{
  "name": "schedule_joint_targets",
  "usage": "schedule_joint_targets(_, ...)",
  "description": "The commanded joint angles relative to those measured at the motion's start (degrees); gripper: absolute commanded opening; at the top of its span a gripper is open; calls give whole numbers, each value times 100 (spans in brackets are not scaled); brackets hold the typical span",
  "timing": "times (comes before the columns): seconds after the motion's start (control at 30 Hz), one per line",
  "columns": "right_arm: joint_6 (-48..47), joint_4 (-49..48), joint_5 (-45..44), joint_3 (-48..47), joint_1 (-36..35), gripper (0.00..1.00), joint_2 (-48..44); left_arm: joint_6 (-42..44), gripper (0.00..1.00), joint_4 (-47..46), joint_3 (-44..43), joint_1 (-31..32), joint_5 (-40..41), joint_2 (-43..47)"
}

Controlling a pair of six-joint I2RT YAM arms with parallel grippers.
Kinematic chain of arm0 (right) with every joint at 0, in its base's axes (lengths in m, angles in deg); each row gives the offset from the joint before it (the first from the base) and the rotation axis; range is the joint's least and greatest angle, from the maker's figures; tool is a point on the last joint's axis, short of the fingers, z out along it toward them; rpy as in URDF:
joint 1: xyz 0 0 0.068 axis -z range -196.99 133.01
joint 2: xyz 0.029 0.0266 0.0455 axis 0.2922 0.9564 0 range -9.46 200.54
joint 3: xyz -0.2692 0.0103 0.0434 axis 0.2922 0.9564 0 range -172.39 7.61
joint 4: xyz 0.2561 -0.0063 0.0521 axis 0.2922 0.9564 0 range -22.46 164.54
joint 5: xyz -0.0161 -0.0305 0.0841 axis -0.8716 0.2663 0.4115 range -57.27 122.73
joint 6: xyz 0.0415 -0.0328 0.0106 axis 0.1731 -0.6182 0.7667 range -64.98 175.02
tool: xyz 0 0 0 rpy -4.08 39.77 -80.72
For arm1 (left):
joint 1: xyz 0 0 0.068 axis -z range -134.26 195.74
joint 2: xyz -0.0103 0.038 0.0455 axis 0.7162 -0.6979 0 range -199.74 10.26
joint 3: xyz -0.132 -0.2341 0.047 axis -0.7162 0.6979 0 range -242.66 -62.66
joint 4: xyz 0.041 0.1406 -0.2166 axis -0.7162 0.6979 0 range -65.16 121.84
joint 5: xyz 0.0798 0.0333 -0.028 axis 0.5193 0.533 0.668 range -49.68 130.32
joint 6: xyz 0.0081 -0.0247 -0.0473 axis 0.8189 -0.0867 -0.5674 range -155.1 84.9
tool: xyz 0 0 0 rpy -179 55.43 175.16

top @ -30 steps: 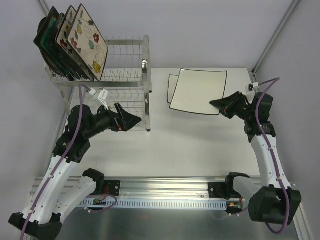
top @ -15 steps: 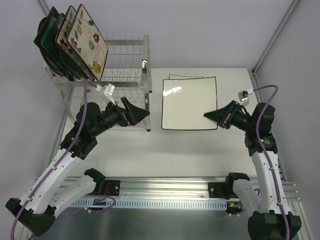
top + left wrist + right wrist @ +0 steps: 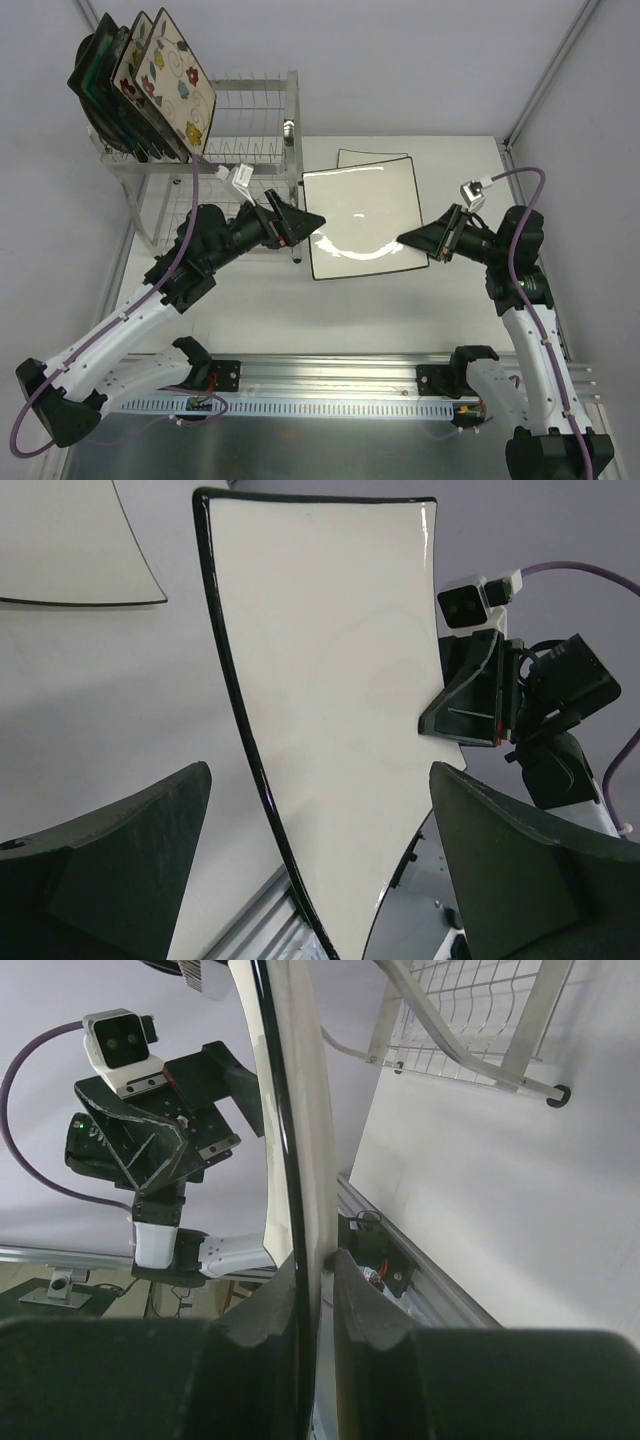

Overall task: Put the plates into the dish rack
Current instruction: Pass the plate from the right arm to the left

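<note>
White plate in right jaws, between left jaws.

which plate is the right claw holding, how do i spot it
Start at the dish rack at the back left and look just right of it. The white square plate with a black rim is raised there, pinched at its right edge by the right claw. The other white plate behind it lies flat.
</note>
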Motion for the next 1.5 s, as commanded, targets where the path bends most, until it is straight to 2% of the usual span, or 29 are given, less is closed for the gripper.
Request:
schedule_joint_targets(0.0,460,-1230,456,-664,-102,1,-130,-136,91,-667,-81,285,348,-65)
schedule_joint_targets(0.23,539,-1388,465,-761,-286,0,-68,-364,82,-1141,121,523,621,-205)
schedule_joint_targets(0.4,601,-1555,465,-717,-348,1,-15,-593,69,-1459,200,523,358,-320)
schedule_joint_targets(0.53,610,-1608,482,-699,-374,1,37,-681,65,-1468,174,523,137,-425)
schedule_joint_targets(0.63,575,-1626,526,-717,-383,0,108,-655,56,-1459,235,523,128,-346)
schedule_joint_targets(1.07,-67,-1020,676,-998,-488,1,301,-514,47,-1178,51,514,-240,-381)
schedule_joint_targets(1.47,-313,-817,772,-1016,-497,1,372,-540,29,-1143,77,506,-135,-74)
